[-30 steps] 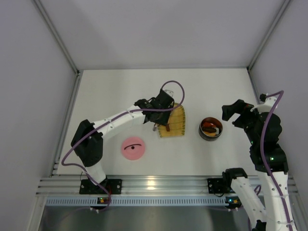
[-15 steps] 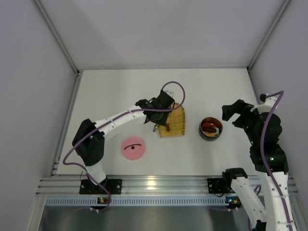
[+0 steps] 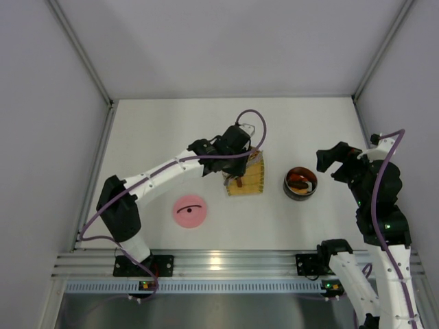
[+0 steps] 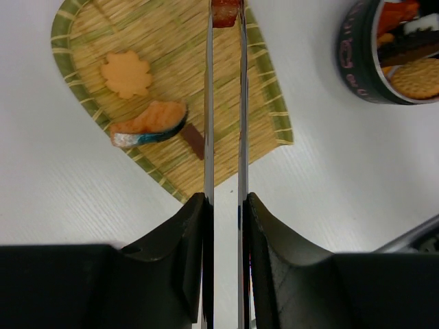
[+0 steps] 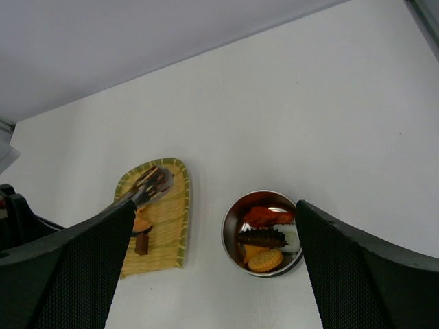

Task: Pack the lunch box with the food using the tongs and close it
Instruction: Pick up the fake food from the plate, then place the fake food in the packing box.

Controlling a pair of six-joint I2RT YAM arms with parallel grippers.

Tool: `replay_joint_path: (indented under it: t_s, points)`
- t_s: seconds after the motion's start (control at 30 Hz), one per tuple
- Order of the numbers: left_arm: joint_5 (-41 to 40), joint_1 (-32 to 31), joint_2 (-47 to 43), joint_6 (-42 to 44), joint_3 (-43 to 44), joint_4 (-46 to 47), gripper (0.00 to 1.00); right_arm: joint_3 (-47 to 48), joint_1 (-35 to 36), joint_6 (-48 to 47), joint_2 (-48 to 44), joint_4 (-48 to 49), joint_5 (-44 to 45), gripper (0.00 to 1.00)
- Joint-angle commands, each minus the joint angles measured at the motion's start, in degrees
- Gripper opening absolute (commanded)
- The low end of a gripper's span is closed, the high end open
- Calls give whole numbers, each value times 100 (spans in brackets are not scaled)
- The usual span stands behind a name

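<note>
My left gripper [image 4: 225,199] [image 3: 235,152] is shut on the tongs [image 4: 208,103], whose two slim arms run almost parallel. At their tips they pinch a red-brown piece of food [image 4: 225,12] over the yellow woven tray [image 4: 82,27]. An orange leaf-shaped piece [image 4: 125,73], a salmon-like slice [image 4: 151,127] and a brown bit [image 4: 194,140] lie on the tray. The steel lunch box [image 3: 300,183] [image 5: 264,233] stands to the right, holding a round cracker, a dark brown piece, a white chunk and red-orange pieces. Its pink lid [image 3: 190,211] lies flat at the left. My right gripper [image 5: 214,205] [image 3: 329,161] hangs open to the right of and behind the lunch box.
The tray [image 3: 248,177] sits between the lid and the lunch box. White walls close in the table on the left, back and right. An aluminium rail [image 3: 226,264] runs along the near edge, where both arm bases stand.
My left gripper has squeezed the tongs narrower, and its arm has shifted slightly to the right and back over the tray. The right arm has not moved.
</note>
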Motion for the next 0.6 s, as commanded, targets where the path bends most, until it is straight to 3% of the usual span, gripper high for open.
replay_joint_path:
  t_s: [0.0,0.27,0.57]
  points:
    - [395,-273,-361,116,480,242,17,113,-65,-13,-26,-72,0,98]
    - [606,-879,17,248,1183,181,19,183,-56,-13,-17,-107,-9,98]
    - [844,-1082,421,274,1421,234,24,218,-56,-22,27,-98,-9,98]
